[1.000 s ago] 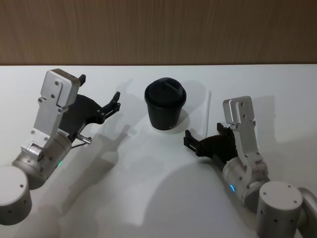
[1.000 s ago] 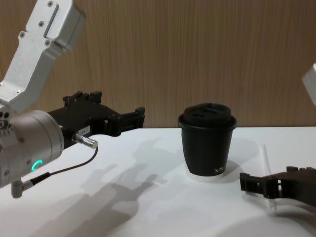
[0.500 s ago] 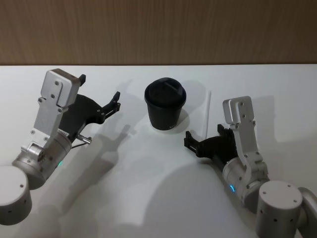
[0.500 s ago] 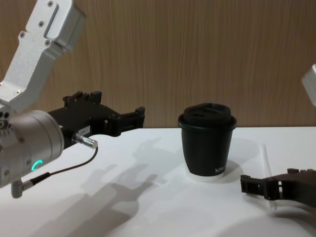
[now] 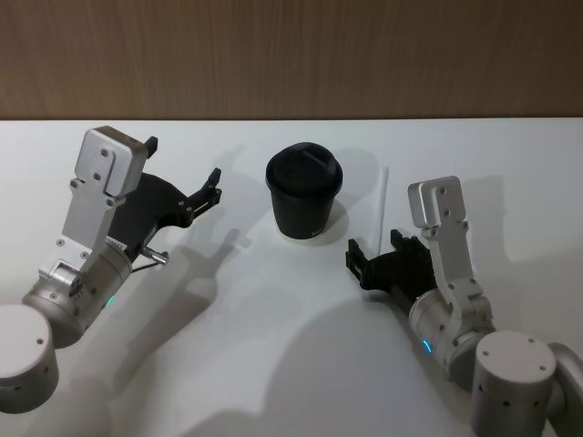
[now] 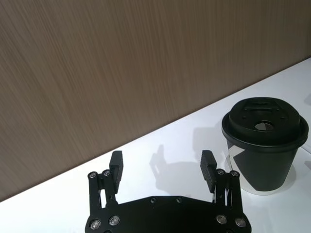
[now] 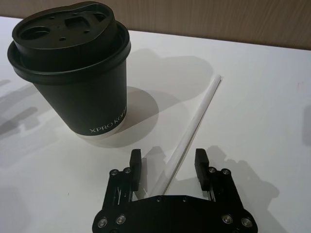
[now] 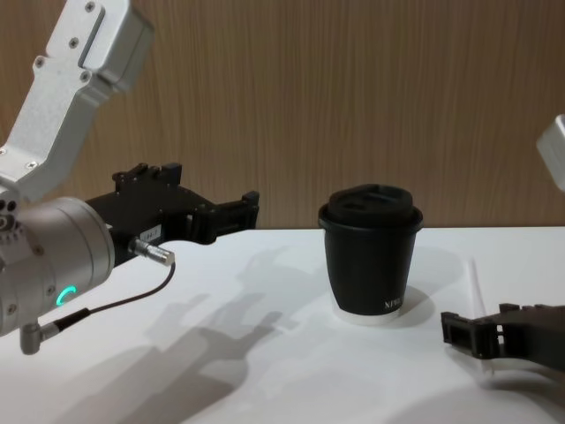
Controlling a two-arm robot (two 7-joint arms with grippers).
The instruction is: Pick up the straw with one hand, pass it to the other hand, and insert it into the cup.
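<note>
**Though both hands are open, no pick-up has been made**

Since the right hand (image 7: pixel 168 160) is only partly open and grips nothing, step one counts as not yet done. It sits low over the counter (image 5: pixel 273 309). In the right wrist view, its two fingers stand on either side of the near end of the straw (image 7: pixel 197 116), with a clear gap on both sides.

- Straw: lies flat on the counter, to the robot's right of the cup (image 7: pixel 73 73). It is near the cup but apart from it, and its far end points towards the back wall.
- Cup: black paper coffee cup, upright, with the domed lid on and nothing inserted.
- Left hand (image 5: pixel 182 159): the one with the silver plug and cable. It is open, empty and raised to the robot's left of the cup, well apart from both cup and straw.

Progress, as judged:
- Approach to the straw looks about complete.
- Left to do: grasp, lift, hand-over to the left hand, and insertion.

Hidden or unclear:
- The straw's near tip runs under the right hand's body, so its end cannot be located.
- I cannot tell whether the right fingertips touch the counter.
- The chest view cuts off the right hand at the frame edge.
- The lid shows several openings. Which one fits the straw is uncertain.
</note>
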